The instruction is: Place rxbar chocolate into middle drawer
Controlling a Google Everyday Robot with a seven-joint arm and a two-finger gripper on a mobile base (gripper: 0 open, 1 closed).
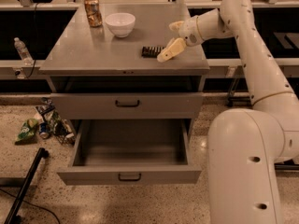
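Observation:
The rxbar chocolate point(152, 51) is a small dark wrapper lying flat on the cabinet top point(93, 55), right of centre. My gripper point(169, 40) is open just right of the bar. Its lower finger point(167, 50) is down at the bar's right end, touching or nearly touching it, and the other finger point(176, 26) is raised behind. The middle drawer point(128, 175) is pulled out, and its grey inside point(131, 146) has nothing in it. The grey drawer front one level higher point(127, 104) is shut.
An orange drink can point(93, 11) and a white bowl point(120, 24) stand at the back left of the top. A plastic bottle point(21, 50) is on a shelf at left. Snack bags point(35, 127) and a black pole point(25, 185) lie on the floor.

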